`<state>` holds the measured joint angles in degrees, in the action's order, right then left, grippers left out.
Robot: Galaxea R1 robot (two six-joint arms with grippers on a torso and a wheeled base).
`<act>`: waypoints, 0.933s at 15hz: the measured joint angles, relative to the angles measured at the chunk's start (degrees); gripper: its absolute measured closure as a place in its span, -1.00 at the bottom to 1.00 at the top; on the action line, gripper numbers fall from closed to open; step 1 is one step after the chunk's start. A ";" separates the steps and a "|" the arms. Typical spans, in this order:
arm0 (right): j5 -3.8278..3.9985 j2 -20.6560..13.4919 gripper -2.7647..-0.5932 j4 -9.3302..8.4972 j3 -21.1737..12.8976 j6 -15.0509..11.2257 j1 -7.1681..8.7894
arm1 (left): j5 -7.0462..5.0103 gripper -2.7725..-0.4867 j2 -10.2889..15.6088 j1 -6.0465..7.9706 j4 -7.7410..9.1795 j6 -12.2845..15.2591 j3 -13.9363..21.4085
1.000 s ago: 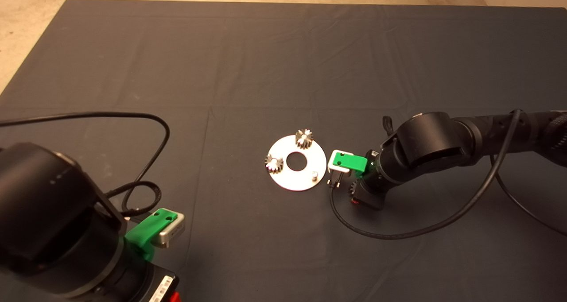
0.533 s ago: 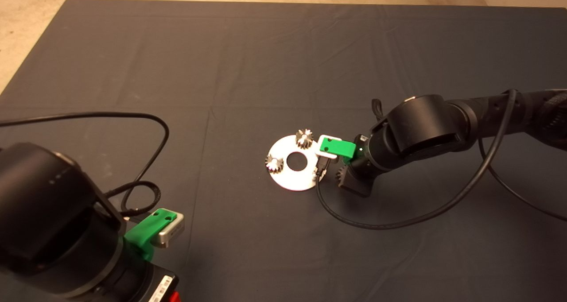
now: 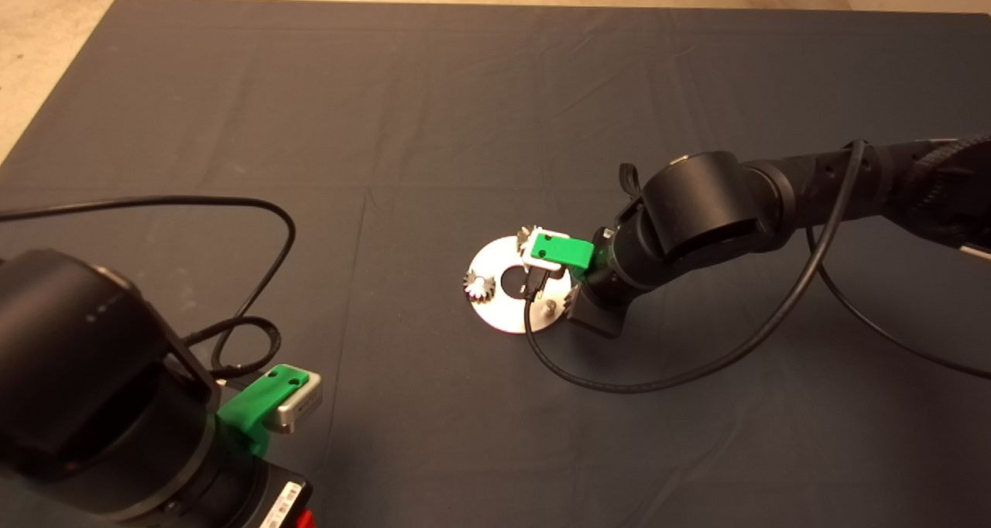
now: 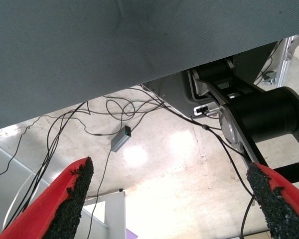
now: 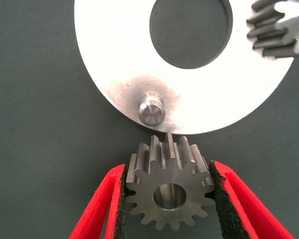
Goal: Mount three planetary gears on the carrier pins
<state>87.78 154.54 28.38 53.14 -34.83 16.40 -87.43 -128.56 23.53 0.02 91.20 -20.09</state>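
The silver carrier disc point(image 3: 495, 311) lies mid-mat. One planetary gear point(image 3: 480, 286) sits on its left pin. A second gear point(image 5: 279, 30) sits on the far pin, mostly hidden in the head view by the right arm's green mount point(image 3: 561, 251). The third pin point(image 5: 152, 110) stands bare near the disc's right front edge point(image 3: 550, 306). My right gripper point(image 5: 168, 194) is shut on the third gear point(image 5: 168, 191), held flat just outside the disc rim beside the bare pin. My left gripper point(image 4: 172, 204) is parked at the mat's lower left, open and holding nothing.
A black cable point(image 3: 619, 385) loops on the mat in front of the right arm point(image 3: 697, 218). Another cable point(image 3: 255, 210) curls beside the left arm. The left wrist view looks past the mat edge at floor cables and the robot base point(image 4: 259, 114).
The right arm has carried its gear leftward, from beside the disc's right edge to over that edge. Its green mount now covers the far gear. The left arm has not moved.
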 joint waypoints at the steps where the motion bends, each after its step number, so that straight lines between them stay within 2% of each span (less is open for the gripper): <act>1: -0.03 0.78 0.60 -1.00 0.94 -0.01 0.13 | -0.02 -0.49 0.01 0.00 0.00 0.00 0.00; 3: -0.01 2.20 0.60 -3.02 3.03 -0.01 0.95 | 0.00 -0.49 0.00 0.00 0.00 0.00 0.00; 7: -0.02 3.12 0.60 -5.67 4.80 -0.03 2.51 | 0.00 -0.49 0.00 0.00 0.02 0.00 0.00; 10: -0.05 3.47 0.60 -6.68 5.32 -0.09 3.44 | 0.00 -0.49 0.00 0.00 0.02 0.00 0.00; 14: -0.07 3.92 0.60 -8.22 5.44 -0.10 3.63 | 0.00 -0.49 0.00 0.00 0.02 0.00 0.00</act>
<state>87.71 158.47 20.16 58.58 -34.94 20.03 -87.43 -128.56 23.53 0.05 91.20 -20.09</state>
